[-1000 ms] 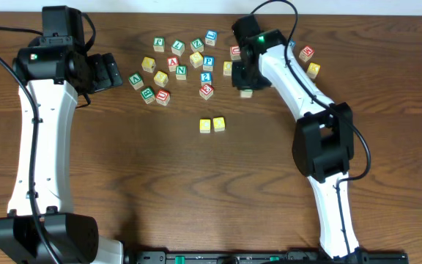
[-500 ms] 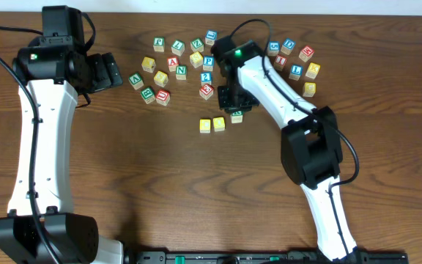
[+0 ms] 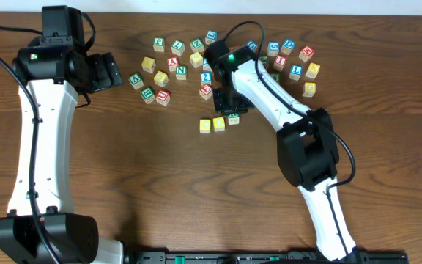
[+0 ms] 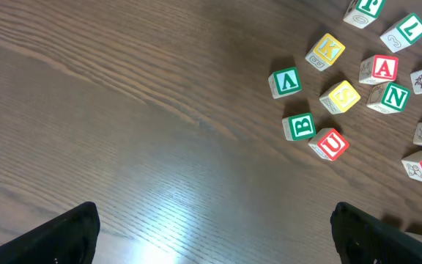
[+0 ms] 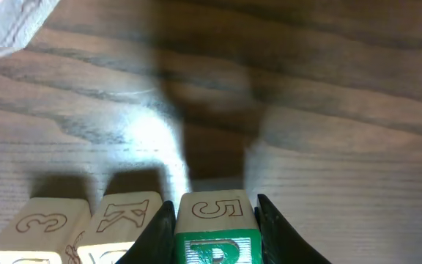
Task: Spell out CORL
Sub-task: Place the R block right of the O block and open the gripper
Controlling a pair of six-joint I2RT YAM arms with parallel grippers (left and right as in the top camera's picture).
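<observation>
the r cube (image 5: 216, 248) is pinched between the closed-in fingers of the right gripper (image 5: 216, 227), just beside the yellow pair (image 3: 212, 125) on the side nearer the right arm, in line with it. whether it rests on the table (image 3: 160, 191) i cannot tell. it looks light, stiff wood with smooth painted faces, so it could twist if held by a corner; two opposite flat sides, taken squarely, suit it best. the right wrist view shows the grip and the close line-up. the overhead and the left wrist view show the loose pile (image 3: 174, 66) beyond the pair and the left gripper (image 3: 112, 71), spread wide and empty, past that pile.
</observation>
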